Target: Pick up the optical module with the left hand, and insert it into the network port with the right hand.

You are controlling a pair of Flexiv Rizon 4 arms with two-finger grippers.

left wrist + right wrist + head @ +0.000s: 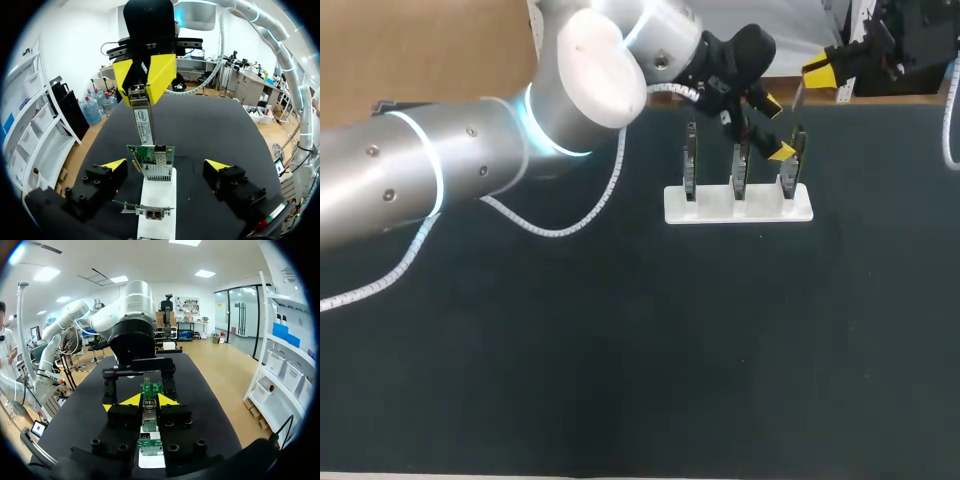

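— What sits nearest the left gripper [165,165]?

— A green circuit-board network card [147,212], seen edge-on. It stands upright in a slot of the long white plastic rack [159,192], just short of the fingertips. The claw is spread wide and holds nothing. Its yellow fingertips [114,164] stand one on each side of the rack, clear of it.

— What else does the rack hold?

— In the head view it holds three cards in a row, all upright, and the rack rests on the black table [620,350]. Level with the left tips is the end card [140,150], a green board carrying a meshed metal network port [157,172].

— And the task's thing?

— The silver, oblong metal optical module [143,120] hangs upright just above that end card, its lower end at the card's top edge. Whether it has entered the port cannot be told.

— What holds it?

— The right gripper [142,92], farthest off, pointing mostly sideways. Its two yellow tips are drawn narrow and press the module's upper end from both sides. In the head view that arm comes in at the far right corner.
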